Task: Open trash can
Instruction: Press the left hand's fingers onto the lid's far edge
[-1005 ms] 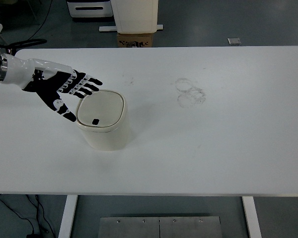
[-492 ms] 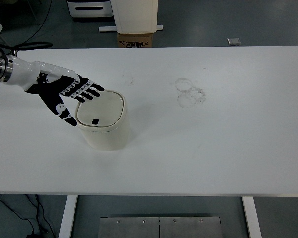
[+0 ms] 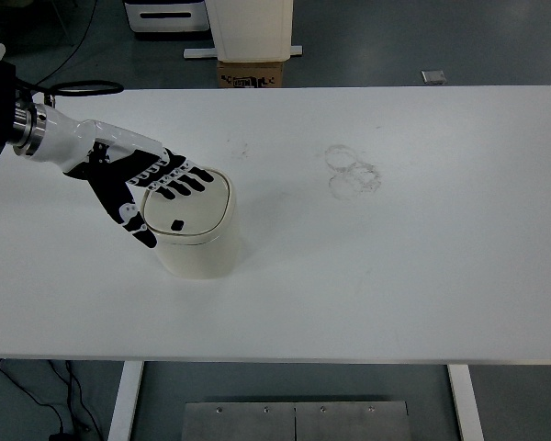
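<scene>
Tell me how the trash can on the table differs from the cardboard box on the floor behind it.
The trash can is cream with rounded corners; the cardboard box is brown and square-edged. The trash can stands on the table under the left hand; the cardboard box sits on the floor, mostly hidden by the table edge. Both are upright.

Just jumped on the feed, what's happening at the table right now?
The left hand reaches in from the left with fingers spread over the lid of the cream trash can on the white table. Its fingertips lie above the lid's back half. The lid looks shut, and nothing is grasped. The right arm is out of view.
</scene>
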Controlling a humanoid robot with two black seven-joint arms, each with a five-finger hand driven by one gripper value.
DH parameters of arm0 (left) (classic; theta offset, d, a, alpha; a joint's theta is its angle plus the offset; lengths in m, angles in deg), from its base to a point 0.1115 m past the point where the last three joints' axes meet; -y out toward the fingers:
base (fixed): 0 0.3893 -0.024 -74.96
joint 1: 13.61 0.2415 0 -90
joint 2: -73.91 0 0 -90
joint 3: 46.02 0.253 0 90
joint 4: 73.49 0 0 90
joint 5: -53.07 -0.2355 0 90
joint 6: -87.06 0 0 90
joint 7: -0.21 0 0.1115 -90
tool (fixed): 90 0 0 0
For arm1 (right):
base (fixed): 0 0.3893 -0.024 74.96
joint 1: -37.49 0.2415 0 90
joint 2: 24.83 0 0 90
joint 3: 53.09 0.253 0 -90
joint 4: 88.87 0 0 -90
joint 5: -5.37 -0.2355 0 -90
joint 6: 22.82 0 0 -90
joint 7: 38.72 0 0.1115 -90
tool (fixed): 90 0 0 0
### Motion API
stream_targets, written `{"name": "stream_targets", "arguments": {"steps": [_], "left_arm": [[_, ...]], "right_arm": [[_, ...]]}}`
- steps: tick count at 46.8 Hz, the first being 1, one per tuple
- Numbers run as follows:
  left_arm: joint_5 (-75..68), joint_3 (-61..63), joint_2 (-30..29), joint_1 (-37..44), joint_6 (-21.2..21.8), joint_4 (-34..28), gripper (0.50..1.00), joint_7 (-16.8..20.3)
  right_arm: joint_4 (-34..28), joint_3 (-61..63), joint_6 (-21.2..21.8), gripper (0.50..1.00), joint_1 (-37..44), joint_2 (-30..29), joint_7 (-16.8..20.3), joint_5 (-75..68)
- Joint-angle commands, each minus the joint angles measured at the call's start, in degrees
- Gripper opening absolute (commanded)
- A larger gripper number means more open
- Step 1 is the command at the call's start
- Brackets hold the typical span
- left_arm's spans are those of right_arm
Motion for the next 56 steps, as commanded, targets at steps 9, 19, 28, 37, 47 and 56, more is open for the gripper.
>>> {"name": "stream_targets", "arguments": {"steps": [9, 19, 28, 37, 47, 56], "left_arm": [[0.00, 1.25, 0.24, 0.08, 0.00, 0.55, 1.000, -0.09], [0.00, 2.39, 0.42, 0.35, 0.00, 0.64, 1.000, -0.88], [0.00, 2.57, 0.42, 0.61, 0.00, 0.64, 1.000, -1.05], [0.00, 2.66, 0.68, 0.79, 0.00, 0.64, 1.000, -1.05], [0.00, 2.66, 0.68, 0.79, 0.00, 0.64, 1.000, -0.97], [0.00, 2.66, 0.68, 0.88, 0.00, 0.64, 1.000, -0.97]], "right_arm": [[-0.01, 0.00, 0.00, 0.991, 0.00, 0.00, 0.00, 0.02], [-0.01, 0.00, 0.00, 0.991, 0.00, 0.00, 0.00, 0.02], [-0.01, 0.00, 0.00, 0.991, 0.00, 0.00, 0.00, 0.02], [-0.01, 0.00, 0.00, 0.991, 0.00, 0.00, 0.00, -0.06], [-0.01, 0.00, 0.00, 0.991, 0.00, 0.00, 0.00, -0.06], [-0.01, 0.00, 0.00, 0.991, 0.00, 0.00, 0.00, -0.06]]}}
